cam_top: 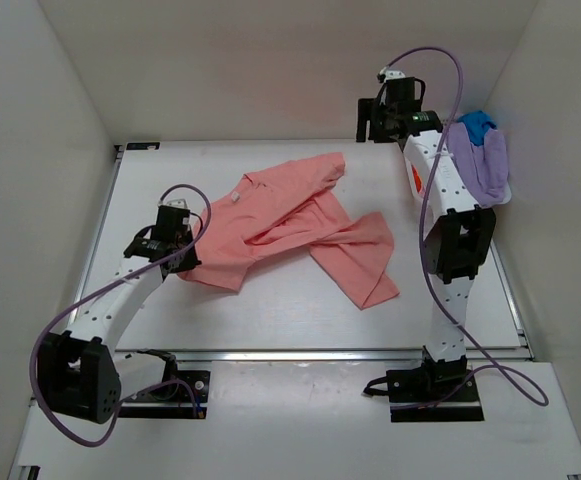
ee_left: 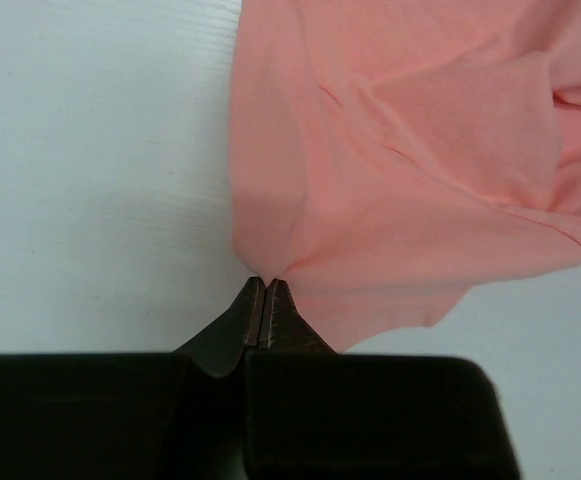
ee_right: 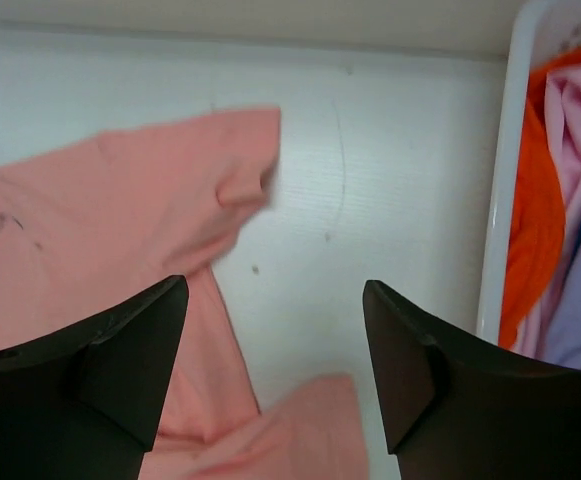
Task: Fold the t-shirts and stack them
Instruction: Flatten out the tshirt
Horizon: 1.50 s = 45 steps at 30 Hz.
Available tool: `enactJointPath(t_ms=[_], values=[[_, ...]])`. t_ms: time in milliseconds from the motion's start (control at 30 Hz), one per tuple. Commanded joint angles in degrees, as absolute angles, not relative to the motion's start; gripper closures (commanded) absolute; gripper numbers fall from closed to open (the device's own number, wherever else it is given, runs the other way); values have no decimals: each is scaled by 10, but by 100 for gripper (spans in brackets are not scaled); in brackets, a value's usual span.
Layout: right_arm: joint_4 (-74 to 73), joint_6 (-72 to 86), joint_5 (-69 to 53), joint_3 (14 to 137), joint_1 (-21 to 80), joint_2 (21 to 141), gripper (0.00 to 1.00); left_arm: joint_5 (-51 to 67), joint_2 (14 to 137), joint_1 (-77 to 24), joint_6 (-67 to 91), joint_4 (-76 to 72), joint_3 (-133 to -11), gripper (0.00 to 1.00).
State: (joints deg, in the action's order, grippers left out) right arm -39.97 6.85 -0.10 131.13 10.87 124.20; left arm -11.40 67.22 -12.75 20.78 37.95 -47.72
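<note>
A salmon-pink t-shirt (cam_top: 290, 230) lies crumpled and partly spread in the middle of the table. My left gripper (cam_top: 192, 252) is at the shirt's near left edge. In the left wrist view its tips (ee_left: 262, 285) are shut, pinching a fold of the pink cloth (ee_left: 410, 160). My right gripper (cam_top: 368, 122) is raised at the far right, past the shirt's far corner. It is open and empty (ee_right: 275, 300), with the pink shirt (ee_right: 120, 210) below and to its left. Lavender (cam_top: 485, 165) and bright blue (cam_top: 477, 125) shirts lie in the basket, and an orange-red one (ee_right: 535, 220) shows there too.
The white basket (ee_right: 498, 200) stands at the far right edge of the table, beside the right arm (cam_top: 450, 240). White walls close in the table on the left, back and right. Bare table surface (cam_top: 290, 320) shows in front of the shirt.
</note>
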Motion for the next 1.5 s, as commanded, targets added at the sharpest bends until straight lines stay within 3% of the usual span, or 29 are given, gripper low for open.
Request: enactJointPath(t_ms=[0,200,500,1167,1200,1233,1267,1467], values=[[-391,40,37,1234,106,1144,32,-129,655,-119,204,376,-469,100],[-319,86,-18,975,75,1041,53,-118,634,-123,207,374,-454,100],[-316,155,11,907,95,1102,44,-110,626,-125,209,372,-442,100],[-354,247,37,936,119,1237,45,-90,624,-115,200,353,-424,100],[-357,243,37,943,117,1242,54,-84,621,-117,201,356,-424,100],[-357,246,33,949,119,1249,91,-87,622,-120,201,353,-421,100],[-368,246,36,950,122,1248,100,-86,623,-120,197,354,-424,100],[-372,226,79,943,141,1112,100,-90,615,-106,208,372,-509,100]])
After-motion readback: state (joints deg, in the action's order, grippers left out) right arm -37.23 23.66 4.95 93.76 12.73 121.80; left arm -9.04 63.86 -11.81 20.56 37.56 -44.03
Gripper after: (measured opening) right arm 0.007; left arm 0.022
